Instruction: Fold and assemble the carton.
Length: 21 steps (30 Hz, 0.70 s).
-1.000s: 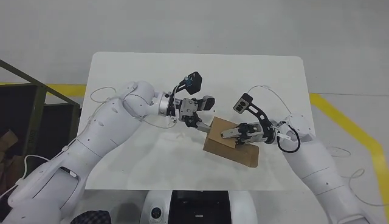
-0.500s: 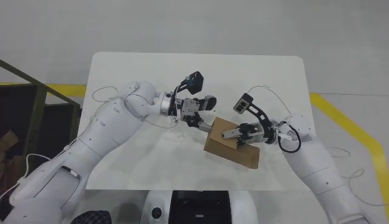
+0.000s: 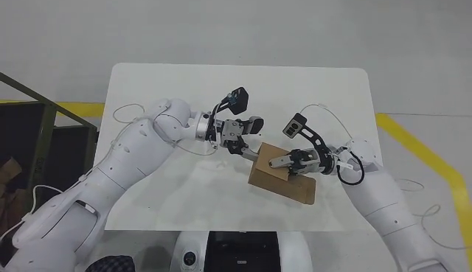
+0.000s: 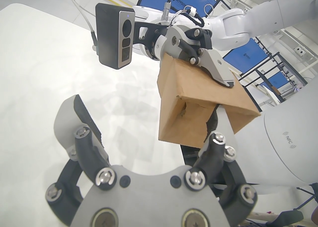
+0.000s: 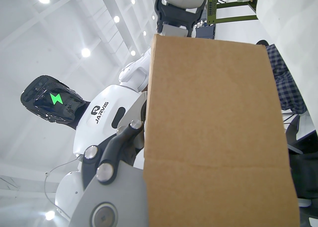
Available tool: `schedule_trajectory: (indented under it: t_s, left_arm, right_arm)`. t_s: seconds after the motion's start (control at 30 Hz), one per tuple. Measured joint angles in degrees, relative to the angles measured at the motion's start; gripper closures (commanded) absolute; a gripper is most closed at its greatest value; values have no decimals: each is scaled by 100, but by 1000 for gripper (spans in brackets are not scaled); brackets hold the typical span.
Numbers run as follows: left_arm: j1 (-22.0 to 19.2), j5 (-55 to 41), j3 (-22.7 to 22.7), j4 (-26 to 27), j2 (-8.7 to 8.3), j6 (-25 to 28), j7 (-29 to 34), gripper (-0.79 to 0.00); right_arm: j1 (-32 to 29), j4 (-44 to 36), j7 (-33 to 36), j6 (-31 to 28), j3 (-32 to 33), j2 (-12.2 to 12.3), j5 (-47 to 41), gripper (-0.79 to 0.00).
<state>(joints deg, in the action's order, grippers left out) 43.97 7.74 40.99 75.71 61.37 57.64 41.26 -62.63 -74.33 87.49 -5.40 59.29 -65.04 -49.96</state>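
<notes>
**Top view.** Table (image 3: 310,95) — white; the carton (image 3: 289,185) sits at about 4 o'clock from its centre, a brown tube only part-formed. Right gripper (image 3: 282,162), on the carton's 3 o'clock side, pinches its upper wall. Left gripper (image 3: 248,141), at the carton's 10 o'clock end, is spread, with one finger tucked into the open end. Step in hand, by appearance: closing that end — next, the flap needs pressing inward while the right grip braces.
</notes>
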Motion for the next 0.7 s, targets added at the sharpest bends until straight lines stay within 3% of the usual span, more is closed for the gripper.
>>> schedule_trajectory:
  t_s: [0.4,0.7]
  left_arm:
    - [-12,-9,6,-69,1,17,-24,-785]
    - [272,45,366,-8,-167,18,-80,-785]
  right_arm:
    - [2,93,50,-37,75,-5,-62,0]
    - [-55,151,51,-43,237,49,-119,0]
